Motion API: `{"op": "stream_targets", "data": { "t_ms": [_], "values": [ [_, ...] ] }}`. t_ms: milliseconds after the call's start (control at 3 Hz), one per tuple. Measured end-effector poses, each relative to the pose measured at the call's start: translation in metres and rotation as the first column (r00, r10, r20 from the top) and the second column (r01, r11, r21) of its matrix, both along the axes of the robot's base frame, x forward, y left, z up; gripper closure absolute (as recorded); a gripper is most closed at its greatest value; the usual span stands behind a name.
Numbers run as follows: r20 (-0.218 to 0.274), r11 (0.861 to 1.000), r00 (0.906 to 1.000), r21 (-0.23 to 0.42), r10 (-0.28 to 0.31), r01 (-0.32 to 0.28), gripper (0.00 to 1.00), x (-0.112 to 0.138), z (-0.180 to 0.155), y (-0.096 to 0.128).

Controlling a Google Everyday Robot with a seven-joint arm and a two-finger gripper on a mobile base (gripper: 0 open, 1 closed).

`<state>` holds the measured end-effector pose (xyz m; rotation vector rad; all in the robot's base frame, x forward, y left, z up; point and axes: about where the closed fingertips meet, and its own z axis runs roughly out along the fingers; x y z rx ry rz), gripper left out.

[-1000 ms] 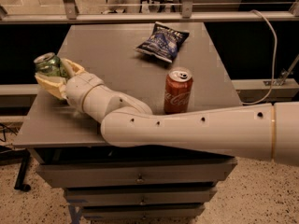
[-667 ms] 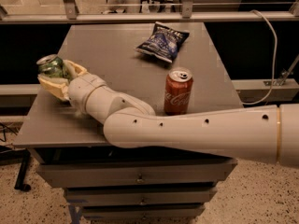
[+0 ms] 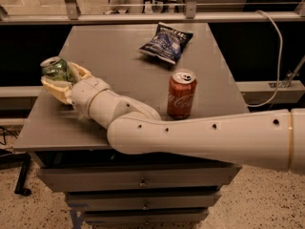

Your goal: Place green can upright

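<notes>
Green can is between the pale fingers of the gripper, well to the left of the red Coca-Cola can, by the left edge of the table; its silver top faces up, tilted leftward; the arm passes in front of the red can; a blue chip bag lies behind the red can.

Green aluminium drink can, pale and dark markings, silver top rim, inside opening cream two-finger gripper at the left edge of the flat grey tabletop. Off-white plastic arm, small dark holes. Red cylindrical cola can, white script, silver lid. Dark blue crinkled snack bag, white print. Beige speckled floor.
</notes>
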<state>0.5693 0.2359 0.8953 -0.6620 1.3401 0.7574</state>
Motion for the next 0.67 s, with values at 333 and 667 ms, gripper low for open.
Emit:
{"op": "stream_targets", "data": {
  "t_ms": [333, 667],
  "values": [
    [-0.004, 1.0, 1.0, -0.001, -0.009, 0.009, 0.12, -0.0014, -0.0014, -0.0038],
    [-0.006, 1.0, 0.9998, -0.003, -0.019, 0.018, 0.0, -0.0032, -0.0023, -0.0076]
  ]
}}
